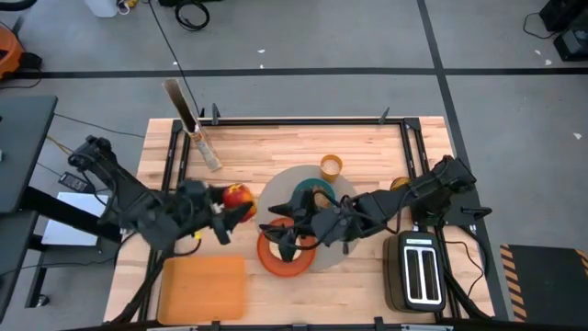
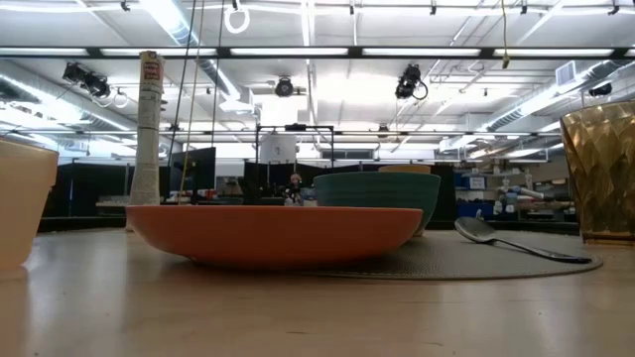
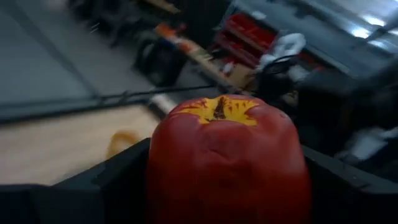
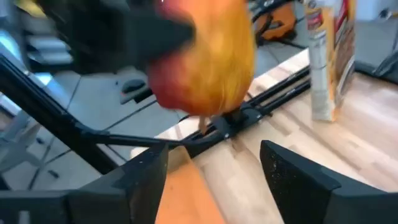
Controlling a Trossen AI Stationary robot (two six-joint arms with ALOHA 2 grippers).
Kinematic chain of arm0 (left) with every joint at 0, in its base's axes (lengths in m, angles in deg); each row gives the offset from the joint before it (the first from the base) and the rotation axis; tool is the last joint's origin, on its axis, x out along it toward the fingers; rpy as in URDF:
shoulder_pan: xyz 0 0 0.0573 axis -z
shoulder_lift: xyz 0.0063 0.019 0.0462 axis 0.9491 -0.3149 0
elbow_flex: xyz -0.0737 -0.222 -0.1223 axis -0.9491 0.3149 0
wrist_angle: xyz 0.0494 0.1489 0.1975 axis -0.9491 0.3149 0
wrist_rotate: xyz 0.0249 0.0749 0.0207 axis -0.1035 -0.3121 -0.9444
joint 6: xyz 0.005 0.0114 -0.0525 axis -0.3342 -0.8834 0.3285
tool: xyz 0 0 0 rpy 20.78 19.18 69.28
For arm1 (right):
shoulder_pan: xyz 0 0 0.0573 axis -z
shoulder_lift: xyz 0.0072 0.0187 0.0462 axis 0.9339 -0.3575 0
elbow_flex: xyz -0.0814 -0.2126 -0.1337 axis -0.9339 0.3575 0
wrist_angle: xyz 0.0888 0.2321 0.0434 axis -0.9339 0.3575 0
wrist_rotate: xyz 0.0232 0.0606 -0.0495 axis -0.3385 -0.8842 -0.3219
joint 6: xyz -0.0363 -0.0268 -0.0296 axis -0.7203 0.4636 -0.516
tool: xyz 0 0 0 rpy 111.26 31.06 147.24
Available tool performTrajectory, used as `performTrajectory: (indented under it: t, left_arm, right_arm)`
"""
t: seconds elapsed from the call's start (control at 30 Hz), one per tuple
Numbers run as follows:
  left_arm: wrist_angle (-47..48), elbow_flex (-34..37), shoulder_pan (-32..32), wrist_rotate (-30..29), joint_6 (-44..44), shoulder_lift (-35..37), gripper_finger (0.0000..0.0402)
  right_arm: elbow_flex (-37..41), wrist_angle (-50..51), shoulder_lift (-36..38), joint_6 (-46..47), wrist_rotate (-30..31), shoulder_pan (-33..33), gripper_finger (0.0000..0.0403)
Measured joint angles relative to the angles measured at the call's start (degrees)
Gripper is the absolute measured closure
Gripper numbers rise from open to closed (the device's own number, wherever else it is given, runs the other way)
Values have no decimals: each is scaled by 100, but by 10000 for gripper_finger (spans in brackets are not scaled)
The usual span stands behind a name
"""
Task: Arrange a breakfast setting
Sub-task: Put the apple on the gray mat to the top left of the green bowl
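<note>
High view: red apple point(image 1: 238, 196) beside large round grey mat point(image 1: 342, 241)

Nothing here reads cleanly. From my right wrist camera, the yellow cereal box point(image 4: 328, 59) standing on the table shows red and dark printed patches down its narrow side, but I cannot make out a single word of them. At table height the same box's edge carries a small red-and-white label near its top, its lettering too small for me to read. The toaster point(image 1: 420, 271) bears no marking I can make out from above, and I can read no sign in the room behind the table.
</note>
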Motion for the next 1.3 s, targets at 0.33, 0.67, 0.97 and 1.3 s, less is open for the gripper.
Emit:
performTrajectory:
  t: [0.33, 0.67, 0.97, 1.3]
  left_arm:
    - [-4612, 0, -794, 1794, -3653, 0, 73]
    - [-5847, 0, -1539, 2376, -2471, -82, 72]
    - [-5854, 0, -2267, 2378, -240, -463, 72]
    - [-5908, 0, -2452, 2356, 380, -631, 72]
  right_arm:
    - [2, -1940, 0, -2264, 416, -164, 204]
    - [0, -4450, 5, -8760, 1912, -322, 206]
    - [0, -4590, 7, -10930, 1836, -12, 207]
    - [0, -4673, 4, -10996, 2111, 174, 270]
